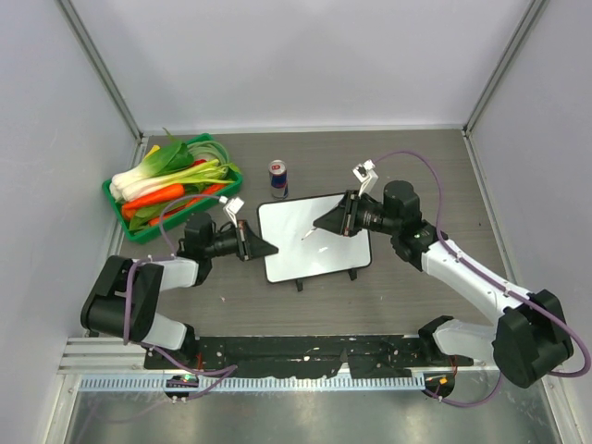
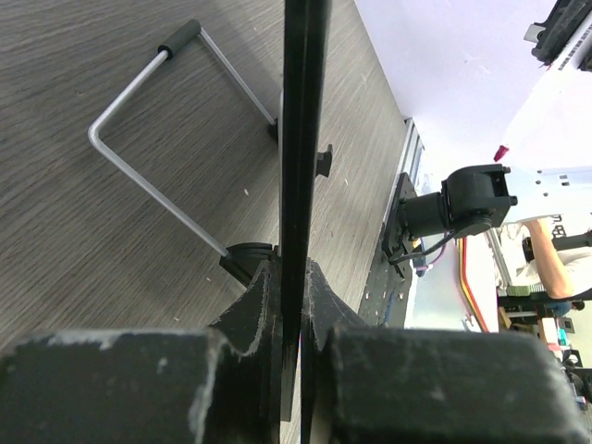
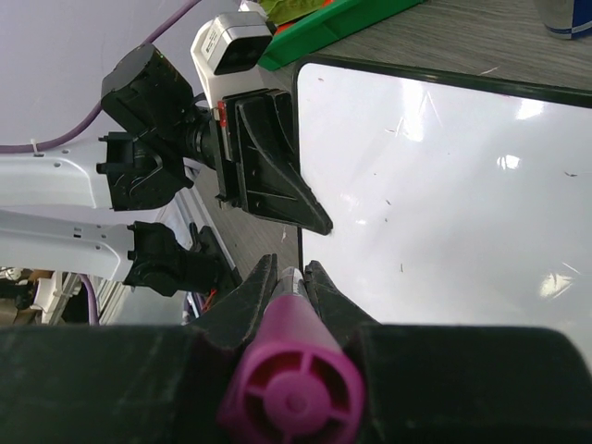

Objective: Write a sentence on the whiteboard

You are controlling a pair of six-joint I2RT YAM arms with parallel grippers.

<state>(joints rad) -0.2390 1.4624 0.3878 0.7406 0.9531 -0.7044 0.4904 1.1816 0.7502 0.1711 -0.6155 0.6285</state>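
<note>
White and glossy, the whiteboard [image 1: 319, 245] stands tilted near the middle of the wood-grain table [image 1: 416, 157], its face plain apart from glare and a few faint specks. The left claw [image 1: 266, 248] is clenched on the board's left edge; in the left wrist view its dark rim [image 2: 301, 139] runs edge-on between the two black fingers [image 2: 252, 310], and a bent wire leg [image 2: 153, 176] rests on the table beside it. The right claw [image 1: 321, 222] hangs over the board's upper middle, grasping a pink marker [image 3: 294, 393] whose butt end faces the right wrist camera and whose tip [image 1: 308, 236] points down at the board. Behind the board stands a drink can [image 1: 277, 178], and a green tray [image 1: 139, 229] of vegetables sits at the far left.
</note>
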